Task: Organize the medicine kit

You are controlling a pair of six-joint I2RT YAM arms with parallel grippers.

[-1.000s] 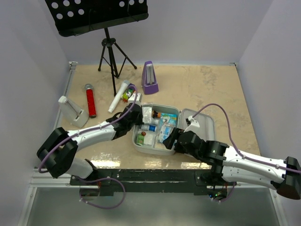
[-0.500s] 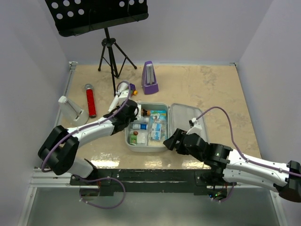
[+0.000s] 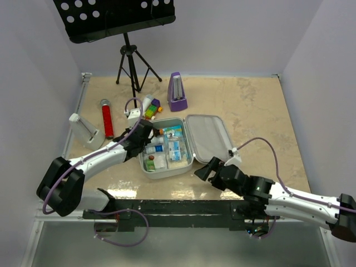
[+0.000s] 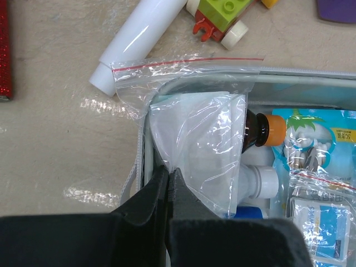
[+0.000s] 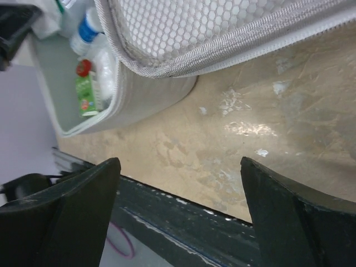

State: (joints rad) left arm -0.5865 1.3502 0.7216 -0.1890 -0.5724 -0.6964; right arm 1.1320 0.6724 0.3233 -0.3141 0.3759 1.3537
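I am pinching the medicine kit [image 3: 208,136] by its left rim with my left hand [image 4: 168,173], judging it light and soft-walled, while my right hand [image 5: 178,167] is gaping wide, empty.

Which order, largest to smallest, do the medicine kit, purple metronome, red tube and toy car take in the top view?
1. medicine kit
2. purple metronome and red tube: too alike to rank
3. toy car

Just ahead of the left gripper [image 4: 167,173] lie a white tube [image 4: 139,41] and a toy car [image 4: 222,19]; red tube [image 3: 107,118] to its left, metronome [image 3: 177,92] farther ahead.
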